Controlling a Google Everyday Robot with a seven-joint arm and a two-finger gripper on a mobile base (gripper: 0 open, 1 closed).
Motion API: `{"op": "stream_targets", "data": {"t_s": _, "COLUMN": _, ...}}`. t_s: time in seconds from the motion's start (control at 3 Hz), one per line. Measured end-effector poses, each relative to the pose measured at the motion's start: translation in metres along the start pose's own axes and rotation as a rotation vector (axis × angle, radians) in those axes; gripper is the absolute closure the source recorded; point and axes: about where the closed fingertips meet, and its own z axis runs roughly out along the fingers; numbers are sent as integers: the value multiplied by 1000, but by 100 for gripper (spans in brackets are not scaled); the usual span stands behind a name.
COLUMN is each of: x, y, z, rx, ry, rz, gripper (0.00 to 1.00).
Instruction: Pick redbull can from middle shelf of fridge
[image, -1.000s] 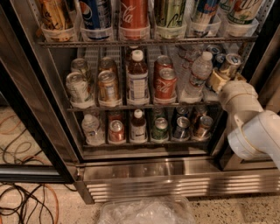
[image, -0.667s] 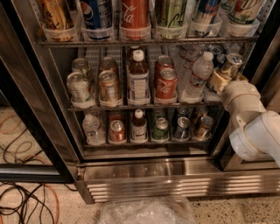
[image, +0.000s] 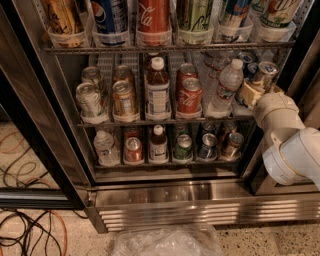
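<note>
The fridge (image: 150, 192) stands open with three wire racks in view. On the middle shelf (image: 165, 121), at its far right end, a slim can with a shiny silver top (image: 264, 73) stands slightly tilted; it looks like the redbull can. More blue-and-silver cans (image: 248, 63) sit behind it. My gripper (image: 251, 93) reaches in from the right at the shelf's right end, right beside and just below that can, touching or nearly touching it. My white arm (image: 290, 145) hides the shelf's right corner.
The middle shelf also holds a clear water bottle (image: 225, 85), red Coca-Cola cans (image: 189, 95), a brown bottle (image: 158, 90) and silver and orange cans (image: 107, 97). Tall cans fill the top rack (image: 155, 20). Cables (image: 30, 235) and a plastic bag (image: 165, 242) lie on the floor.
</note>
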Motion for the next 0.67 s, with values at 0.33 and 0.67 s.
{"op": "stream_targets", "data": {"t_s": 0.33, "x": -3, "y": 3, "z": -17, "rx": -54, "ry": 15, "rz": -4, "gripper": 100}}
{"op": "stream_targets", "data": {"t_s": 0.67, "x": -8, "y": 18, "z": -20, "rx": -118, "ry": 18, "rz": 60, "gripper": 100}}
